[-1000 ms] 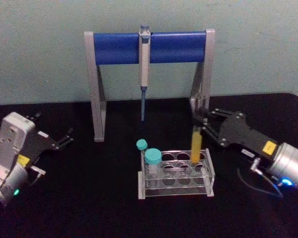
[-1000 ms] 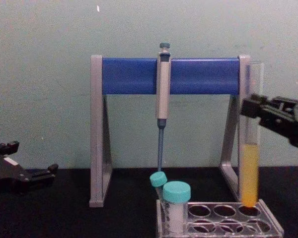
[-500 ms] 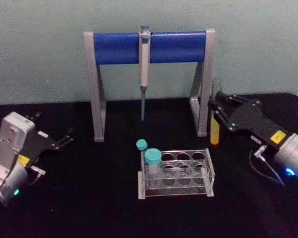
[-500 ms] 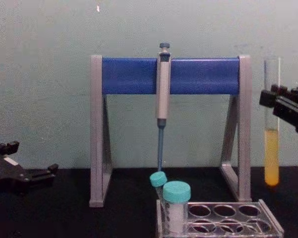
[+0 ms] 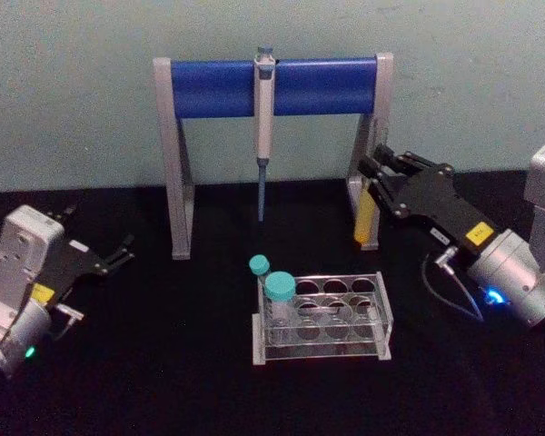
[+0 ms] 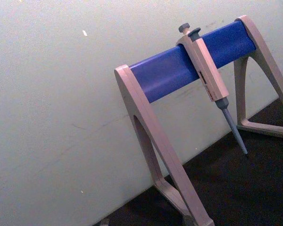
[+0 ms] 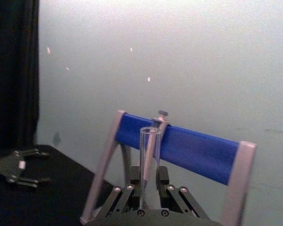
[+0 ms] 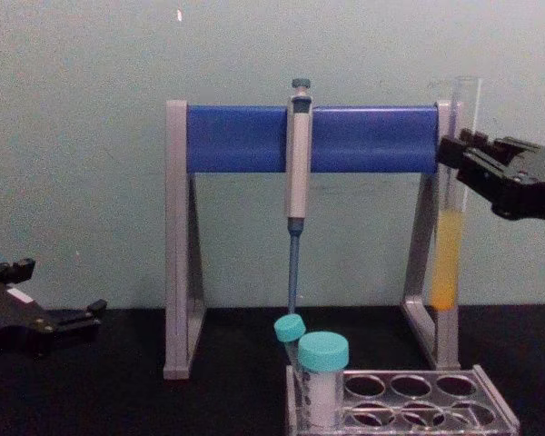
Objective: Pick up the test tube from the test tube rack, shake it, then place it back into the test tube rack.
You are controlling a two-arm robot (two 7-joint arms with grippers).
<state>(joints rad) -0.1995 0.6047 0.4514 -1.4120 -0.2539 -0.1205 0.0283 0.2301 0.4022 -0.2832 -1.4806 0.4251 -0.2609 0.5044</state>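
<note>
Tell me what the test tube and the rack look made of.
Test tube: apparently clear glass, smooth and glossy; the yellow liquid inside shows through it. Test tube rack: likely clear hard plastic, perhaps acrylic; see-through walls with bright edges.

test tube [image 8: 450, 245] between right gripper [image 5: 374, 173] fingers [image 8: 472, 159] was clear glossy glass | fingers were matt black | test tube rack [image 5: 386, 318] was clear shiny plastic | pipette stand [image 5: 218, 88] had matt grey legs and a smooth blue bar | tabletop [image 5: 163, 354] was matt black

Laboratory setting. Evidence: a pipette [image 5: 264, 109] hung on a grey-and-blue stand [image 5: 209, 88], a clear test tube rack [image 5: 320, 351] holding teal-capped tubes [image 5: 279, 289], a black desk [image 5: 163, 372], a plain pale wall [image 5: 73, 91].
</note>
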